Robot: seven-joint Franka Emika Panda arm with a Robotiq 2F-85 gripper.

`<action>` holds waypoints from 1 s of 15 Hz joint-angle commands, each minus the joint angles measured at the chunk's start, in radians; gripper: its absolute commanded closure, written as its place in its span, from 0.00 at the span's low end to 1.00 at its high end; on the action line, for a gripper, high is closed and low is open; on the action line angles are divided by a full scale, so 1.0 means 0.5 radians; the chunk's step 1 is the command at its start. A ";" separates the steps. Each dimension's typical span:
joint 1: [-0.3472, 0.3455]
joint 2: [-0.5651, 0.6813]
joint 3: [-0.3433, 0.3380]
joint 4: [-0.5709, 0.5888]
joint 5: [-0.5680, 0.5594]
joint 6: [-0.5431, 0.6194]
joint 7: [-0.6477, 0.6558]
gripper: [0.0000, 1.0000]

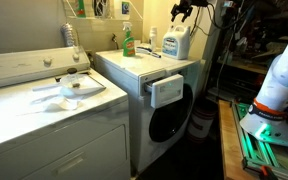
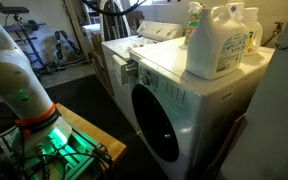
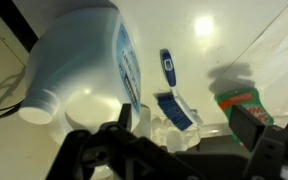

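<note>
My gripper (image 3: 189, 125) is open and empty, high above the top of a white front-load washer (image 1: 169, 115). In the wrist view it hangs over a large white detergent jug (image 3: 79, 60) with a blue label, a blue-bristled brush (image 3: 169, 85) lying on the washer top, and a green bottle (image 3: 246, 100) near the right finger. It touches none of them. In an exterior view the gripper (image 1: 184, 12) is well above the jug (image 1: 176, 42) and the green bottle (image 1: 128, 42). The jug also fills the foreground in an exterior view (image 2: 219, 42).
The washer's detergent drawer (image 1: 166, 92) stands pulled open above the round door (image 2: 154, 125). A front-door dryer (image 1: 44, 110) beside it carries a white scoop-like item (image 1: 69, 88). Shelves and clutter lie behind; my arm's base (image 2: 19, 90) stands on a wooden platform.
</note>
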 commanded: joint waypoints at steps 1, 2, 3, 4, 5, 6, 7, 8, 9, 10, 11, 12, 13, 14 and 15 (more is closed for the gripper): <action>-0.061 0.240 -0.103 0.245 0.179 0.143 -0.072 0.00; -0.075 0.290 -0.123 0.296 0.214 0.178 -0.071 0.00; -0.097 0.351 -0.145 0.363 0.244 0.209 -0.086 0.00; -0.113 0.400 -0.158 0.410 0.269 0.226 -0.113 0.00; -0.132 0.457 -0.171 0.463 0.257 0.229 -0.090 0.00; -0.148 0.506 -0.181 0.511 0.244 0.229 -0.102 0.00; -0.164 0.562 -0.191 0.558 0.236 0.240 -0.065 0.00; -0.180 0.609 -0.197 0.596 0.241 0.255 -0.066 0.00; -0.192 0.667 -0.207 0.634 0.216 0.318 -0.038 0.00; -0.201 0.709 -0.213 0.664 0.199 0.357 -0.024 0.00; -0.209 0.750 -0.220 0.697 0.180 0.385 -0.019 0.00; -0.211 0.789 -0.230 0.727 0.157 0.400 0.000 0.00; -0.206 0.822 -0.250 0.755 0.110 0.387 0.038 0.00; -0.208 0.851 -0.259 0.784 0.092 0.364 0.047 0.00; -0.207 0.877 -0.271 0.811 0.071 0.346 0.069 0.00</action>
